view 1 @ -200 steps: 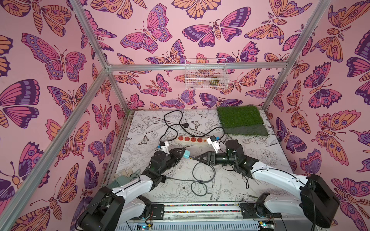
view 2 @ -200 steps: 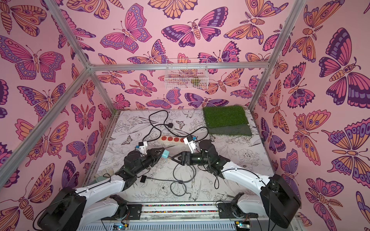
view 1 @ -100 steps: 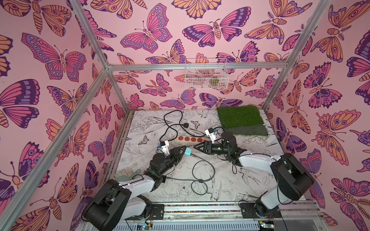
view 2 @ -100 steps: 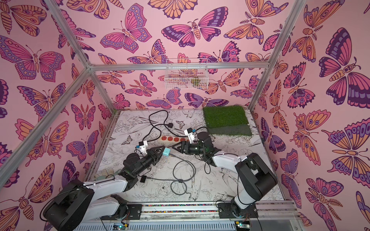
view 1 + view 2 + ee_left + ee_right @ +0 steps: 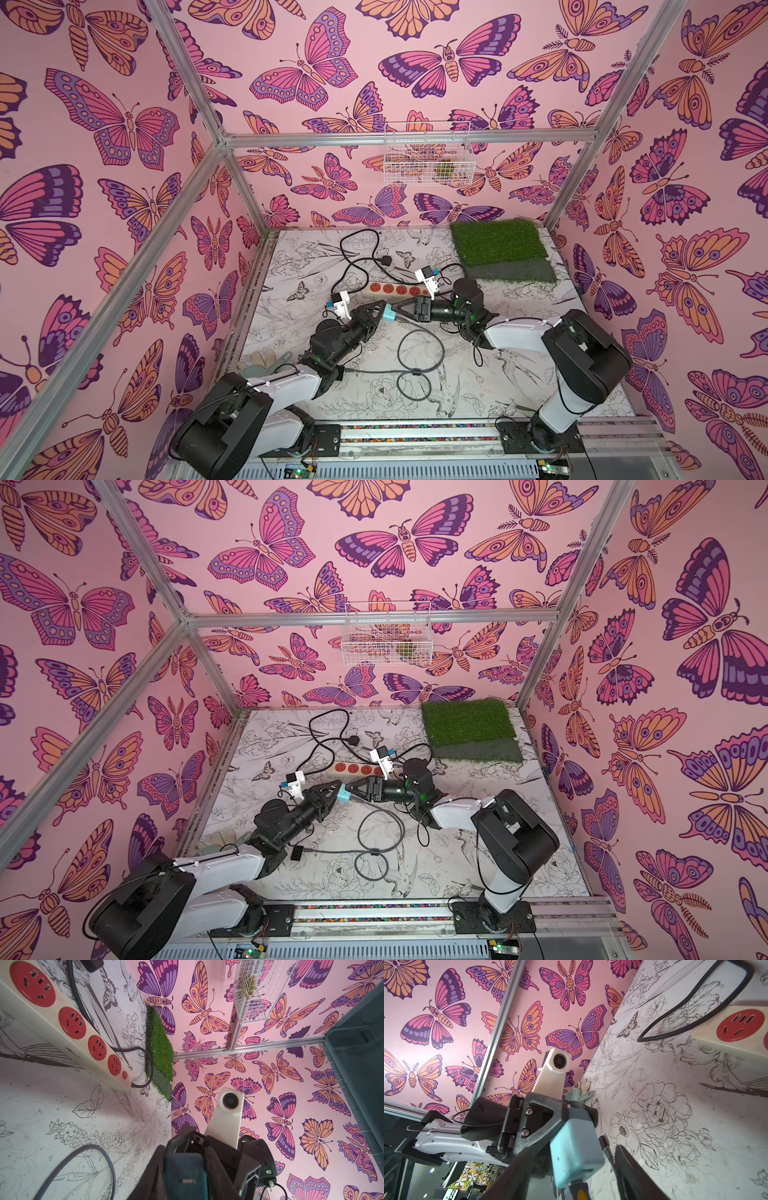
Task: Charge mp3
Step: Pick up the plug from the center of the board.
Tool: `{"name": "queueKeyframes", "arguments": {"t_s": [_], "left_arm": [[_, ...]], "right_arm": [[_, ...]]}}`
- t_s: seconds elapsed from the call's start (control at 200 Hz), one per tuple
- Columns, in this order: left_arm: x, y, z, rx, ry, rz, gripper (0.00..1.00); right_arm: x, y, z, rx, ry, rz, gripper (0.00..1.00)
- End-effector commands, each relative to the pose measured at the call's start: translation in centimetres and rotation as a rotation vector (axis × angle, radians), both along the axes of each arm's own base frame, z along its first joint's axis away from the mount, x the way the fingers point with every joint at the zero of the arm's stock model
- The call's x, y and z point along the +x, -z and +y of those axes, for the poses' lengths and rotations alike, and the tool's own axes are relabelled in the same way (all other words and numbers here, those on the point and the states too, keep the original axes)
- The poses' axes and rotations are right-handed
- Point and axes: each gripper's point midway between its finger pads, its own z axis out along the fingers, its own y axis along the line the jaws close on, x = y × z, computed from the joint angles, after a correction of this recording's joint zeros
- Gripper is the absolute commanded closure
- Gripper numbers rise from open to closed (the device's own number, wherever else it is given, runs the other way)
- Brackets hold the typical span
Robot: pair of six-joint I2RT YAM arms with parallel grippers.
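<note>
Pink butterfly-printed walls are seen around a table (image 5: 478,374) covered with black-and-white flower drawings. Near the table's middle, a teal cube adapter (image 5: 389,312) is clamped in the left gripper (image 5: 377,312), whose jaws are closed tight on it. The right gripper (image 5: 400,312) is set facing it, tip to tip. Its jaws are parted: in the right wrist view its two dark fingers (image 5: 635,1172) are seen on either side of the adapter with a gap on each side, and nothing is gripped by them. A grey plug with a yellow mark (image 5: 579,1192) is seen between those fingers, right at the adapter; whether it is seated cannot be told.

A grey cable (image 5: 419,345) is laid in loops on the table in front of the grippers. The mp3 (image 5: 296,852) is seen in a top view as a small black square lying flat on the table, just beside the left arm, with the cable running up to it; its control ring cannot be made out.

A cream power strip (image 5: 397,289) with red sockets is laid just behind the grippers, and a black mains plug (image 5: 386,261) lies on the table farther back. A green grass mat (image 5: 496,245) is placed in the far right corner.
</note>
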Motion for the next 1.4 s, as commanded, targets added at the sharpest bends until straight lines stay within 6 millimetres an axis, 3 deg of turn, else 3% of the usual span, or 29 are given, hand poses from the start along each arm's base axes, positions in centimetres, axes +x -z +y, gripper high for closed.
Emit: {"name": "queueKeyframes", "arguments": {"t_s": [0.0, 0.03, 0.055, 0.411, 0.616, 0.806, 0.927, 0.952, 0.992, 1.192, 1.397], "left_arm": [[0.0, -1.0, 0.1, -0.047, -0.01, -0.038, 1.0], [0.0, -1.2, 0.2, -0.054, -0.012, -0.042, 1.0], [0.1, 0.0, 0.0, -0.041, -0.011, -0.014, 1.0], [0.0, 0.9, 0.4, -0.034, -0.03, -0.004, 1.0], [0.1, 0.6, 0.7, -0.042, -0.052, -0.008, 1.0], [0.1, -0.1, 0.9, -0.056, -0.058, -0.025, 1.0], [-0.1, -0.1, 0.9, -0.056, -0.053, -0.026, 1.0], [-0.3, -1.3, 1.0, -0.074, -0.053, -0.055, 1.0], [-0.4, -1.5, 1.1, -0.074, -0.054, -0.064, 1.0], [-0.3, -1.2, 1.4, -0.046, -0.068, -0.059, 1.0], [-0.2, -1.0, 1.2, -0.046, -0.064, -0.056, 1.0]], "right_arm": [[0.2, -0.7, 0.8, 0.06, -0.021, -0.016, 0.37], [0.3, -0.8, 0.8, 0.073, -0.019, -0.011, 0.37], [0.3, -0.8, 0.8, 0.081, -0.02, -0.009, 0.38], [0.0, -2.4, 1.0, 0.155, -0.028, -0.025, 0.51], [-0.9, -0.5, 1.6, 0.124, -0.057, 0.005, 0.5], [-0.9, 1.4, 1.2, 0.088, -0.028, 0.013, 0.36], [-0.5, 2.5, 1.0, 0.026, 0.002, -0.002, 0.33], [-0.5, 2.6, 1.0, 0.019, -0.001, -0.002, 0.34], [-0.5, 2.6, 1.0, 0.021, -0.003, -0.003, 0.34], [-0.9, 1.3, 1.8, 0.094, -0.044, 0.015, 0.41], [-1.8, 1.5, 2.7, 0.103, -0.072, 0.013, 0.47]]}}
